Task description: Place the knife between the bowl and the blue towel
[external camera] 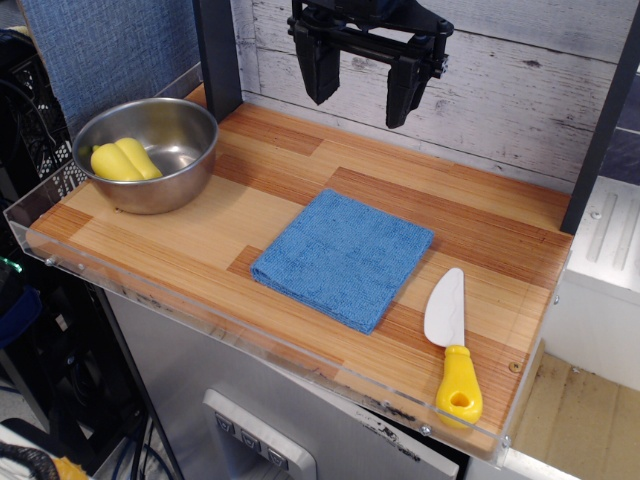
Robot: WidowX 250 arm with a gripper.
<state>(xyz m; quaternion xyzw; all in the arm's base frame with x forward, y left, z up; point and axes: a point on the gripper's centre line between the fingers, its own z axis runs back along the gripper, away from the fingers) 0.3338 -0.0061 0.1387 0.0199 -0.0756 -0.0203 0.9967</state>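
The knife point(452, 345) lies flat near the table's front right corner, white blade pointing away, yellow handle toward the front edge. The blue towel point(343, 257) lies flat in the middle of the table, left of the knife. The steel bowl point(150, 152) stands at the far left with a yellow pepper-like vegetable point(124, 160) inside. My gripper point(362, 85) hangs high above the back of the table, open and empty, well apart from the knife.
The wooden table point(250, 215) has a clear acrylic rim point(270, 345) along its front and sides. A black post point(218, 55) stands at the back left, another at the right point(600, 130). A whitewashed plank wall is behind.
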